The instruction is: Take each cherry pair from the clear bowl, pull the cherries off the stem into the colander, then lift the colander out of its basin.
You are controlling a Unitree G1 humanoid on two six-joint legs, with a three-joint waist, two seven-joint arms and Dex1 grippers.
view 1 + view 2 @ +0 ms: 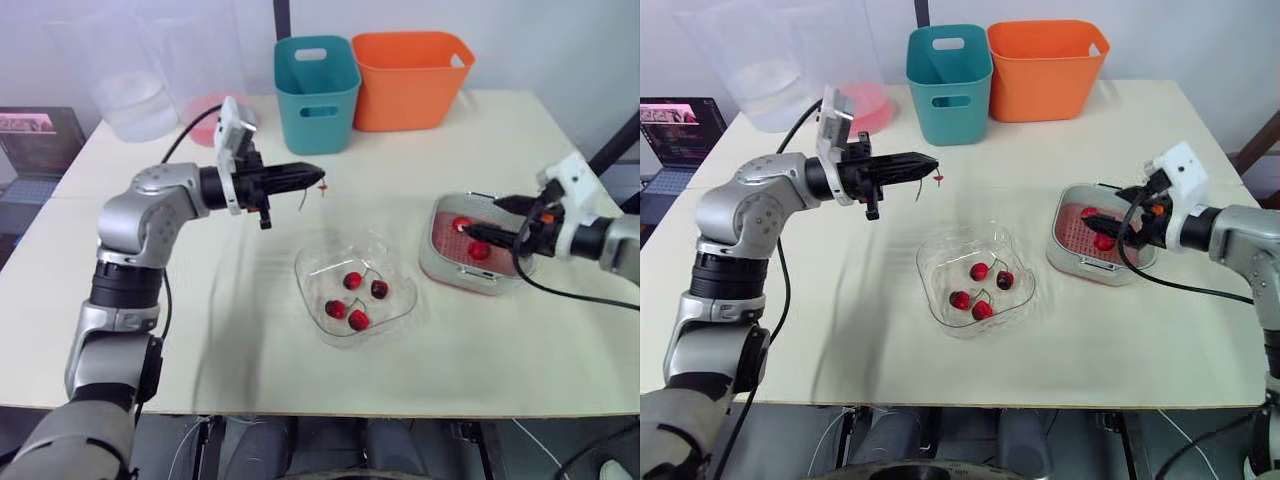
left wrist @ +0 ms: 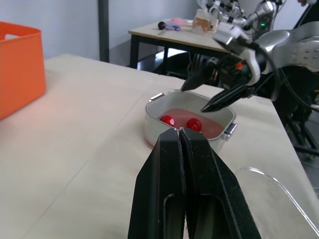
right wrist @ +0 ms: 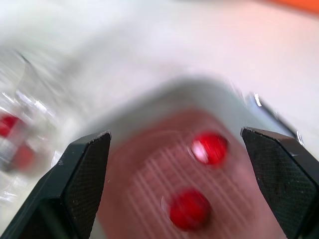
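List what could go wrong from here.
1. The left gripper is shut on a thin stem above the table; the stem may slip and land there or in the clear bowl.
2. The right gripper is open low over the colander and its two cherries; withdrawing could clip the basin.
3. The bowl's four cherries lie bunched, so one pick may drag another pair.

Clear bowl with four red cherries, two cherries in pink colander inside basin, stem held aloft
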